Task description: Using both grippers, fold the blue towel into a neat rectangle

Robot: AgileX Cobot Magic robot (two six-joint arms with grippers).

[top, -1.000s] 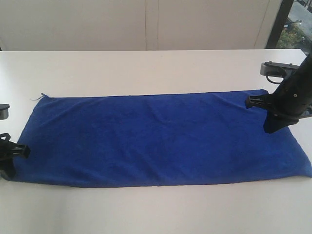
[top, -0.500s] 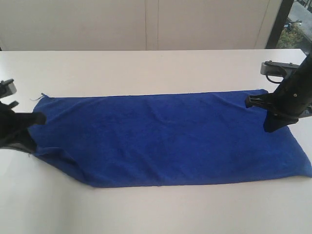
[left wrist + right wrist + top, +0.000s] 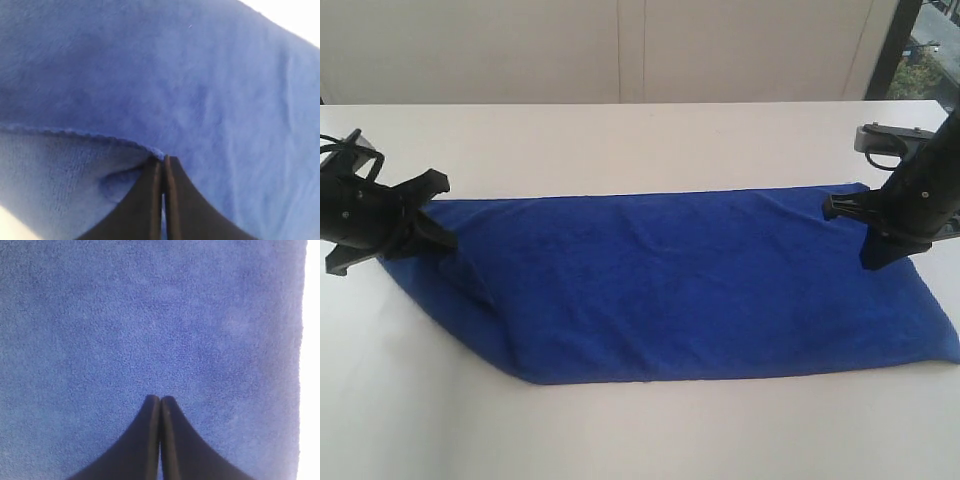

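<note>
blue towel [image 3: 700,290]: one, a single cloth
grippers: two, the left gripper [image 3: 163,160] and the right gripper [image 3: 160,399]
fingers [image 3: 142,440]: four in all, two slim black ones on each gripper
arms: two, left arm [image 3: 355,210], right arm [image 3: 930,180]
table [image 3: 620,440]: one, white
window [image 3: 920,50]: one, at the far right corner of the exterior view

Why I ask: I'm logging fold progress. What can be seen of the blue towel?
The blue towel is a plain, deep-blue, fuzzy, long cloth spread on the white table. Most lies flat; its left end is raised and bunched, its edge pinched in the shut left hand. The shut right hand points down onto its right end.
</note>
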